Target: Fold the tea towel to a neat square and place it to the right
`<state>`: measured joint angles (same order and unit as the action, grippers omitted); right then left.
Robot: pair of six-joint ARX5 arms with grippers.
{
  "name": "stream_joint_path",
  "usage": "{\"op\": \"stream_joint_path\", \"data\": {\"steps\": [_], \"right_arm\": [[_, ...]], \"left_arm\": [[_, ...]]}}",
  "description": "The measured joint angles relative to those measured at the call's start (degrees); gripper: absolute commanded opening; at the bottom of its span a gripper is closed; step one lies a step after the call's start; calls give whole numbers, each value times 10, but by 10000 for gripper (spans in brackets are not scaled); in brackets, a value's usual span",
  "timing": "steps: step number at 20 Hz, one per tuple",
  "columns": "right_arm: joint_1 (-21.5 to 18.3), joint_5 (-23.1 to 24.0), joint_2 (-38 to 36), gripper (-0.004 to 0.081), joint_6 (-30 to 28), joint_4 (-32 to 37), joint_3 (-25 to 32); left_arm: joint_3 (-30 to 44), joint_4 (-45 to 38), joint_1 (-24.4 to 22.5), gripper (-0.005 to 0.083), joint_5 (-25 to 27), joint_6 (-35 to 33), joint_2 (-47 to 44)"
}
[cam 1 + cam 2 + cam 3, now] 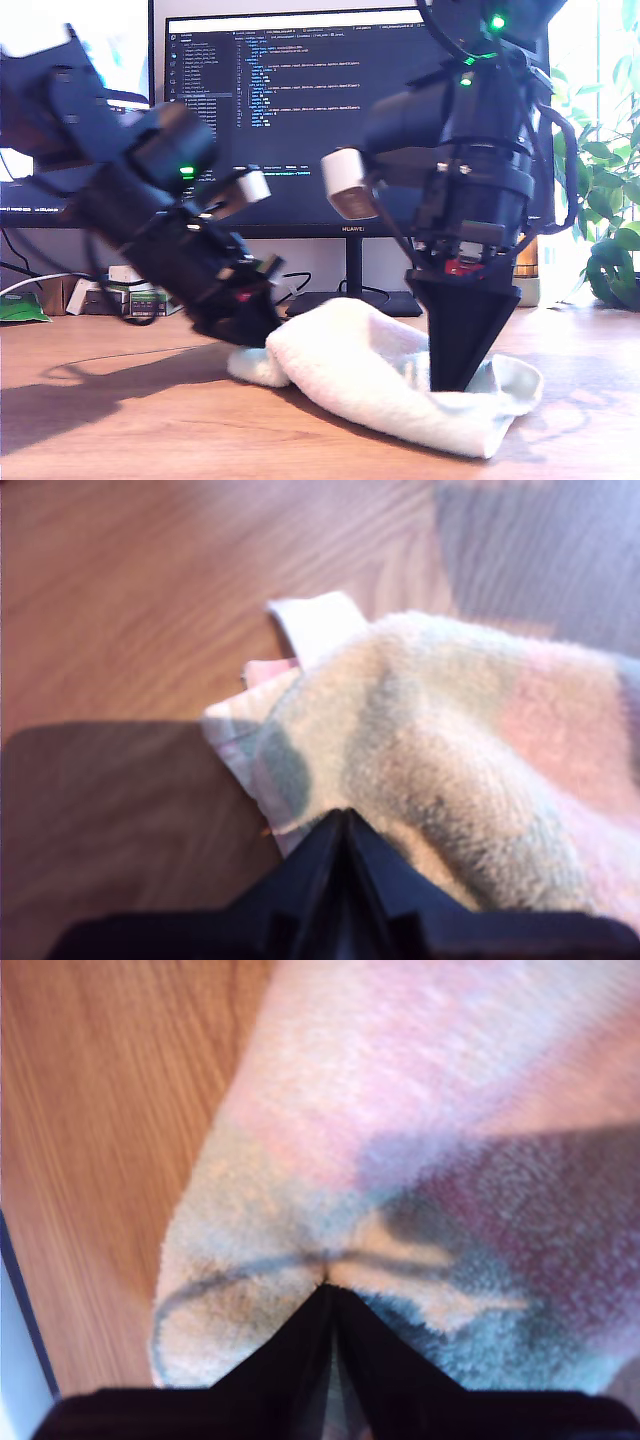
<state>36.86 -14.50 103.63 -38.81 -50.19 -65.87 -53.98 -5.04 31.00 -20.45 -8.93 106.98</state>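
My first claw (340,818) is pinching the tea towel (450,740) at a hemmed corner, its tips pressed together on the cloth, with bare table (130,610) lying just beyond them. My second claw (328,1286) is biting into the thick pile further along the cloth, also pressed together, with creases running out from its tips.

In the exterior view the tea towel (360,370) is lying bunched on the table (120,420) between the two claws. My first claw (262,335) is coming in at a slant, and my second claw (460,385) is standing upright.

I am judging this to be a fold in progress. To do it well, both claws should be lifting together and carrying the edge evenly, so the cloth is not twisting. The pile is bulky, so the grip may be catching more than one layer.

The table is smooth wood. A monitor (290,110) is glowing behind my claws, and a leafy plant (610,200) is standing beyond my second claw.
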Motion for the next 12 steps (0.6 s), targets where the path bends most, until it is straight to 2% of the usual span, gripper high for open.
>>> {"op": "stream_joint_path", "data": {"steps": [3,7,12], "right_arm": [[16,-26,1,-11,18,5,4],[59,-59,4,-11,31,34,9],[83,-64,5,-11,91,85,12]], "left_arm": [[-20,16,0,-19,5,-26,8],[-47,37,5,-19,10,-36,18],[-47,35,13,-19,12,-57,19]]}}
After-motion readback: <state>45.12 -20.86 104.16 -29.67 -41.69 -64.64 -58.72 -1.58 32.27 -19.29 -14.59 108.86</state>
